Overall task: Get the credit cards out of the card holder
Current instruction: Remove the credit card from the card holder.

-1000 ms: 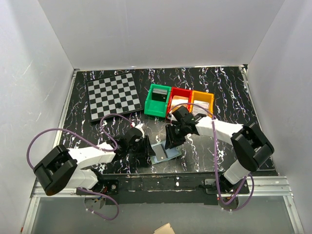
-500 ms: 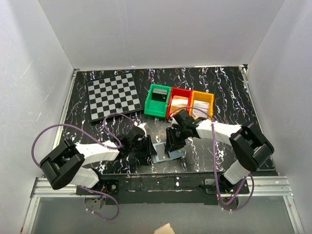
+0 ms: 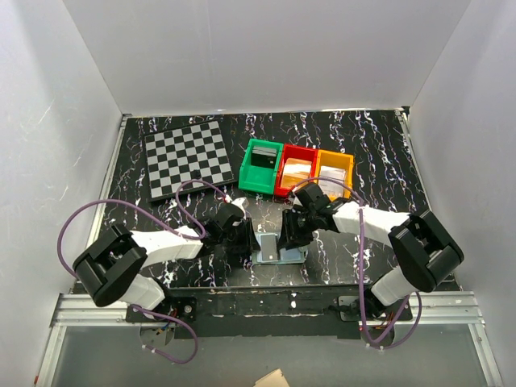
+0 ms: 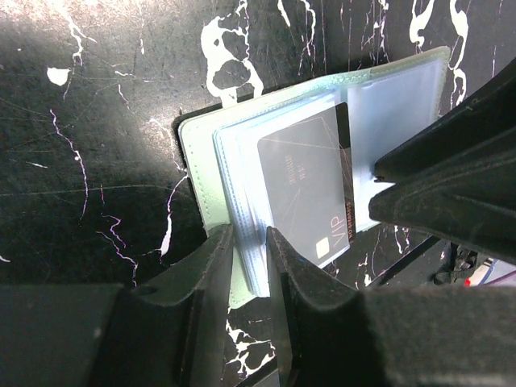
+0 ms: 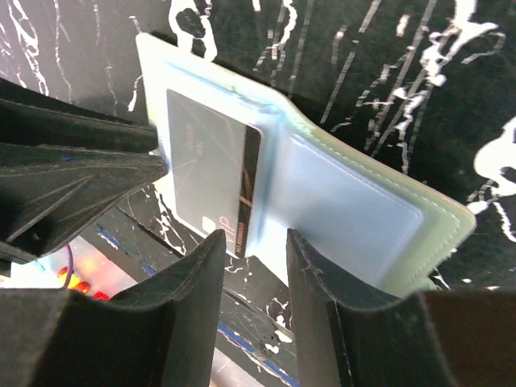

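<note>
**First speaker:** What is laid out on the tabletop (image 3: pixel 379 145)?

**Second speaker:** A black tabletop veined with white is seen from above. The card holder (image 3: pixel 282 256) is laid open and flat near the front edge. It is flanked by the left tool (image 3: pixel 251 242) and the right tool (image 3: pixel 289 239). Behind it, a green bin (image 3: pixel 260 165), a red bin (image 3: pixel 296 171) and an orange bin (image 3: pixel 334 168) are set side by side. A checkerboard (image 3: pixel 189 157) is placed at the rear left.

**First speaker:** How is the card holder seen up close?

**Second speaker:** In the left wrist view, a pale sage-green cover is shown, lined with clear bluish pockets. A grey credit card (image 4: pixel 302 185) is tucked into the top pocket of one half. A dark stripe is seen along one of its edges, and the letters "VIP" are printed near a corner.

**First speaker:** How are the two tools set?

**Second speaker:** The left tool (image 4: pixel 246 235) is closed to a narrow gap on the edge of the clear pockets, at the outer end of the half with the card. The right tool (image 5: pixel 251 236) is held partly open over the fold of the card holder (image 5: pixel 363 201). The striped corner of the credit card (image 5: pixel 205 169) is seen between its jaws but is not pinched by them. Whether its fingertips are touching the pocket cannot be told.
</note>
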### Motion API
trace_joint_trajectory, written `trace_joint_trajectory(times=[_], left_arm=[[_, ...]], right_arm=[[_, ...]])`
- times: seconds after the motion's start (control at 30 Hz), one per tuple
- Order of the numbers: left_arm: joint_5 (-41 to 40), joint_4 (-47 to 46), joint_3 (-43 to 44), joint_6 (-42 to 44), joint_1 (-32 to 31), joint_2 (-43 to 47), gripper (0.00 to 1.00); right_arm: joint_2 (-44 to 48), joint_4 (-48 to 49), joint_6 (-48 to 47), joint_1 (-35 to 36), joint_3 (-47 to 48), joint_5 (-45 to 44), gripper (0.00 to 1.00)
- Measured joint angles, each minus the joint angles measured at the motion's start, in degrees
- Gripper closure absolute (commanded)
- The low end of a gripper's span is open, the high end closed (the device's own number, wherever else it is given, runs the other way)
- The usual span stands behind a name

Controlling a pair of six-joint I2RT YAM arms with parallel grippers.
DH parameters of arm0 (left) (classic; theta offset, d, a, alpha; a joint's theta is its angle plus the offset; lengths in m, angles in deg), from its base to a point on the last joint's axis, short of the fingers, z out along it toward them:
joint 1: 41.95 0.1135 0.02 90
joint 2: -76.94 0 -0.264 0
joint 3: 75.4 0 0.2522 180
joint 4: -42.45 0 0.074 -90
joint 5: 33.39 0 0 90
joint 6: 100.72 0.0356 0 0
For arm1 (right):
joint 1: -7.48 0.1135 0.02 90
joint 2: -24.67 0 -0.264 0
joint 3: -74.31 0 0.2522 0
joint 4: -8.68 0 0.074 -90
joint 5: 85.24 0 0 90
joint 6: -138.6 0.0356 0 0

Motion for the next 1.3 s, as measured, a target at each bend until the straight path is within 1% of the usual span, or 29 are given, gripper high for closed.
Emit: trace_joint_trajectory(times=[0.1, 0.23, 0.33, 0.5, 0.63, 0.93, 1.3], left_arm=[[-0.1, 0.1, 0.0, 0.2, 0.0, 0.0, 0.73], [-0.4, 0.7, 0.0, 0.5, 0.1, 0.9, 0.64], [-1.2, 2.5, -0.2, 0.8, 0.3, 3.3, 0.62], [-1.5, 3.3, -0.3, 1.2, 0.4, 8.1, 0.64], [-0.2, 1.5, -0.3, 1.1, 0.4, 9.0, 0.69], [2.8, -2.5, 0.1, 1.0, 0.4, 1.9, 0.73], [3.5, -4.7, 0.1, 0.6, 0.4, 0.2, 0.79]], right_arm=[[0.1, 0.9, 0.6, -1.2, -1.1, 0.1, 0.56], [0.1, 2.3, 1.2, -1.9, -2.2, 0.5, 0.57], [0.1, 2.9, 1.3, -1.9, -2.3, 0.6, 0.57], [0.1, 3.5, 1.5, -1.9, -2.3, 0.6, 0.57], [0.1, 3.6, 1.5, -1.9, -2.3, 0.7, 0.57], [0.1, 3.8, 1.9, -1.9, -2.3, 1.0, 0.57], [0.1, 6.4, 3.4, -1.9, -2.3, 3.4, 0.58]])
